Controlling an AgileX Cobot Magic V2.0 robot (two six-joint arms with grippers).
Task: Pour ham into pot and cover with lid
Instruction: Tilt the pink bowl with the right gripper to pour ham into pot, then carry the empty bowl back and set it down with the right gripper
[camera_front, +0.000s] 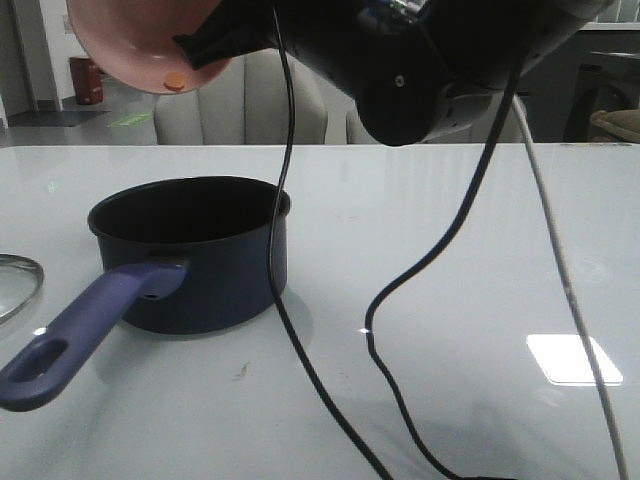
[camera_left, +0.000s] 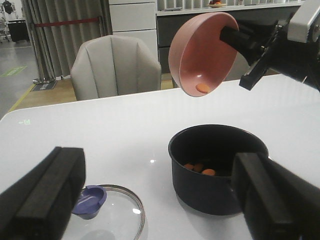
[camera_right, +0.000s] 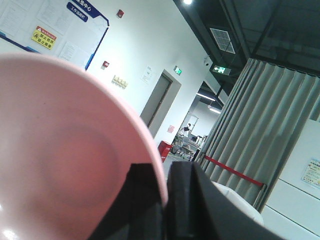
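The pink bowl (camera_front: 130, 45) hangs tilted steeply above the dark navy pot (camera_front: 200, 270), mouth facing down toward it. My right gripper (camera_front: 195, 48) is shut on the bowl's rim, which also shows in the right wrist view (camera_right: 165, 200). One ham slice (camera_left: 202, 88) clings to the bowl's lower lip. A few ham slices (camera_left: 200, 168) lie inside the pot (camera_left: 200, 190). The lid (camera_left: 115, 220) lies flat on the table to the left of the pot, purple-blue knob (camera_left: 89, 201) up. My left gripper (camera_left: 157, 200) is open and empty, held back from lid and pot.
The pot's long purple-blue handle (camera_front: 75, 335) points toward the front left table edge. Black and white cables (camera_front: 400, 290) hang from the right arm over the table's middle and right. A beige chair (camera_left: 112, 65) stands behind the table.
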